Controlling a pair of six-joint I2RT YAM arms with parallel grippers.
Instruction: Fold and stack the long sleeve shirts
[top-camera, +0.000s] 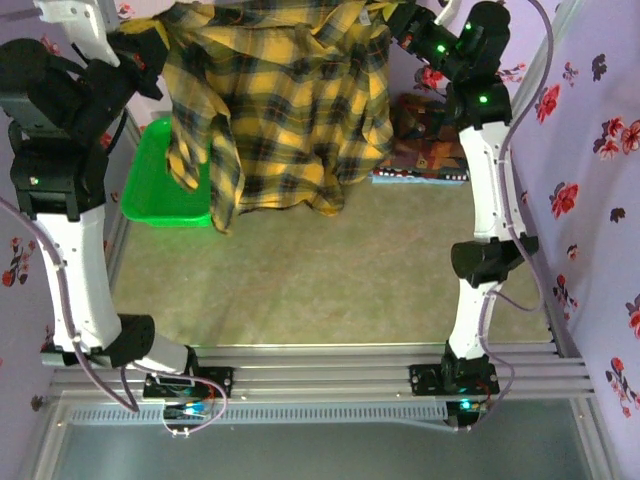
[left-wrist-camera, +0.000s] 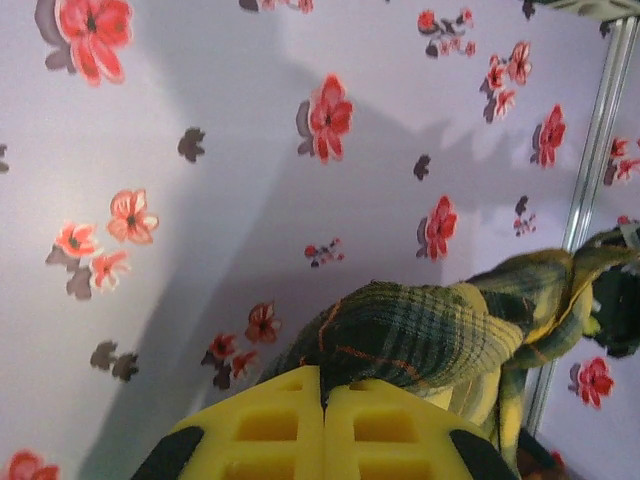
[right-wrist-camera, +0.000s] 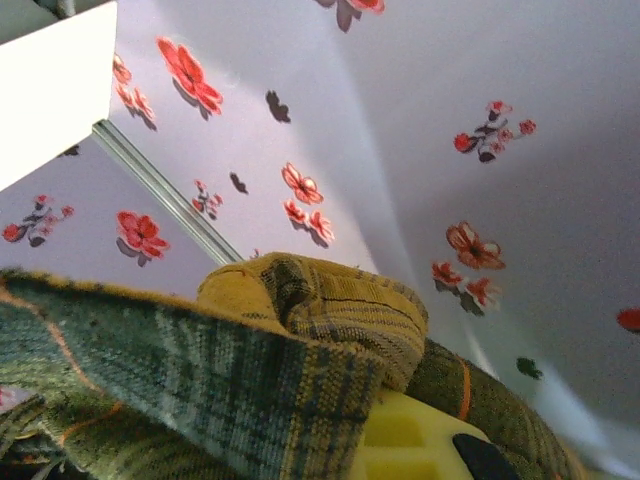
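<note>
the right gripper (right-wrist-camera: 402, 432) is mostly buried: cloth lies over and around its fingers (right-wrist-camera: 395, 440), leaving bare a small yellow patch, so whether they are apart or pinched cannot be told. the left gripper (left-wrist-camera: 322, 388) is cut off by the lower edge of its wrist view. its two yellow fingers (left-wrist-camera: 270, 430) are pressed together along a thin seam, and a twisted bunch of cloth comes out right at their tips, clamped there. in the top view the upper edge of the yellow shirt (top-camera: 285, 100) runs out of the picture, so the collar and both grip points are hard to make out.

the yellow shirt is a mustard and black check. it hangs spread between the two pairs of fingers, well above the table (top-camera: 320, 280), with one sleeve trailing down below the left fingers in front of the basket (top-camera: 150, 195). its lower hem is loose and uneven. close to the fingers the weave looks greenish, with thin orange lines.

below and outward of the right fingers a pile of shirts (top-camera: 432, 140) in red, orange and dark check lies on the table, partly covered by the hanging cloth and the right arm. how many are in it cannot be told.

counted: one shirt in the air, one pile, one green basket, two grippers. behind the fingers in both wrist views is a pale wall (left-wrist-camera: 200, 250) printed with red flowers.
</note>
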